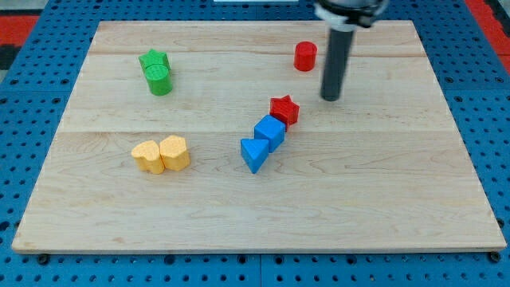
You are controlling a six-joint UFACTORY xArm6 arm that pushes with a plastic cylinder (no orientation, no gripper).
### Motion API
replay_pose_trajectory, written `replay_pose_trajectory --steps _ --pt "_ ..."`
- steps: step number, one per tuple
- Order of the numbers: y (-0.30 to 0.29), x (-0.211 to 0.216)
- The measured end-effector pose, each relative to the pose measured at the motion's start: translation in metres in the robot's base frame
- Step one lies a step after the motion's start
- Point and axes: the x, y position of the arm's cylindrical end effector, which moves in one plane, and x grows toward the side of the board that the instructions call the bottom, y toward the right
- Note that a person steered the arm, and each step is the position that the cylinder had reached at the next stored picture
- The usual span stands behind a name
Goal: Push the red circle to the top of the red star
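Observation:
The red circle (305, 57) is a short red cylinder near the view's top, right of centre. The red star (284, 110) lies below it and slightly to the left, near the board's middle, touching a blue cube (270, 131). My tip (331, 98) is the lower end of the dark rod. It is moving just over the board to the right of the red star and below-right of the red circle, touching neither.
A blue triangle (254, 153) sits against the blue cube's lower left. A green star (154, 60) and green circle (159, 80) stand together at the upper left. Two yellow blocks (147, 156) (174, 152) lie side by side at the left. The wooden board (382, 207) rests on a blue pegboard surface.

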Motion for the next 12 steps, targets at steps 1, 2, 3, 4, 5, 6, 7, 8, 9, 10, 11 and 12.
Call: replay_pose_trajectory --steps 1,2,3,4,5,6,7,8,9,10,11,12 --pt "0.021 -0.044" --pt "0.022 -0.096" --pt "-0.020 -0.120" --pt "-0.054 -0.131" --pt "-0.061 -0.123" --pt "-0.061 -0.102" --pt "-0.055 -0.086" --pt "-0.055 -0.067" --pt "-0.055 -0.053" --pt "-0.047 -0.050" --pt "-0.015 -0.045" --pt "-0.015 -0.036"
